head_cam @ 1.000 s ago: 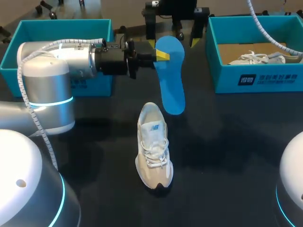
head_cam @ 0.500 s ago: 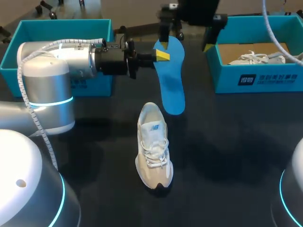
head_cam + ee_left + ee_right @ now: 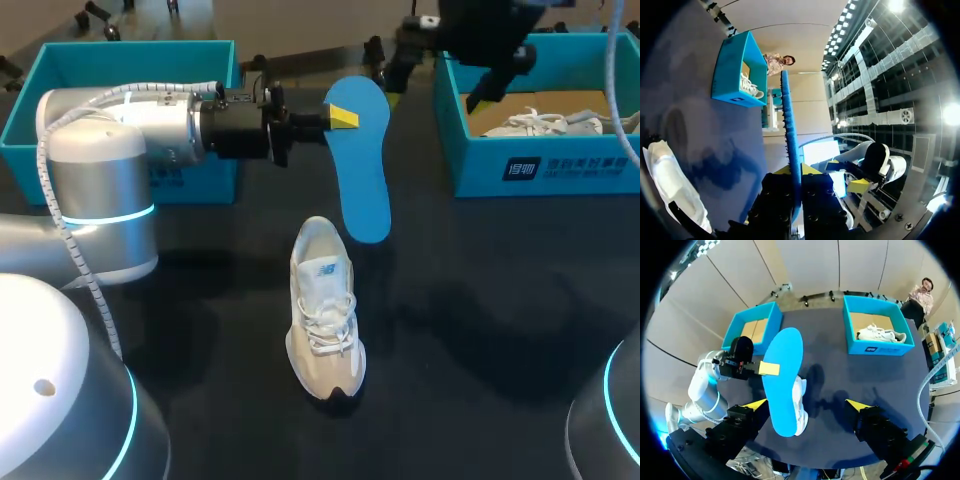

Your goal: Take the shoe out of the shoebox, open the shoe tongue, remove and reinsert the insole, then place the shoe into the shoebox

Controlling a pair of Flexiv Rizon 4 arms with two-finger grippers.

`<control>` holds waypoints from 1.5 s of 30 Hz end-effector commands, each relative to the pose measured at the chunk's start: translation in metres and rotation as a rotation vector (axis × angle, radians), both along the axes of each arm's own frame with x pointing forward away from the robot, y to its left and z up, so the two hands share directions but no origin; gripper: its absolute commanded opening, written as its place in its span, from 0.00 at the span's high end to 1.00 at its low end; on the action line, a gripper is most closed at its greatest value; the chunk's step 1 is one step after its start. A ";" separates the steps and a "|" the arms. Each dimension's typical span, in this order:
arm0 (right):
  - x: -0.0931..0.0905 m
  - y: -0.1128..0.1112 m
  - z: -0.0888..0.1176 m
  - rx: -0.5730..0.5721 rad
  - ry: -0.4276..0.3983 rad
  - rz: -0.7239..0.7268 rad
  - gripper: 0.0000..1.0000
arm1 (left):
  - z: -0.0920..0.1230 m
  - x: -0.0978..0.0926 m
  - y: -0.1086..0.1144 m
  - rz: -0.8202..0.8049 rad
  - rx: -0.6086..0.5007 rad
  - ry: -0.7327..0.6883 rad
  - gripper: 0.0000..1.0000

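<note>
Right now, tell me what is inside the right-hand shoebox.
A white shoe on the brown floor of the shoebox. Its near wall hides the floor's front strip.

L arm (image 3: 110, 140): silver-white rounded shells, glowing blue ring (image 3: 100, 215) at joint, white coiled cable (image 3: 72, 245) alongside, black wrist section. L end effector (image 3: 338, 117): black, yellow tips. R end effector (image 3: 806, 405): chunky black fingers w/ yellow triangular tips.
</note>
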State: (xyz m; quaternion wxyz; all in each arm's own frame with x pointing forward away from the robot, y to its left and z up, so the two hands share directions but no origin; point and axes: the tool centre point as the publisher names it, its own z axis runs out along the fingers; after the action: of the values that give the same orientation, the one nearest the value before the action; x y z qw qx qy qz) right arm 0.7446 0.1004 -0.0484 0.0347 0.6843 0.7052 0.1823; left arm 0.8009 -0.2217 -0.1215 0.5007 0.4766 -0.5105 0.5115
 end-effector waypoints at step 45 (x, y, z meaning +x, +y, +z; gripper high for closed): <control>0.026 -0.054 -0.064 0.909 -0.036 0.319 0.00 | 0.000 0.001 -0.001 -0.001 0.001 0.000 1.00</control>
State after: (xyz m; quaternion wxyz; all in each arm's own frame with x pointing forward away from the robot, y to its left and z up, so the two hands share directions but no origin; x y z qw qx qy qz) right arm 0.7667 0.0472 -0.1072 -0.2208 0.5537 0.6725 0.4386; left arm 0.8008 -0.2217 -0.1215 0.5007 0.4766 -0.5105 0.5115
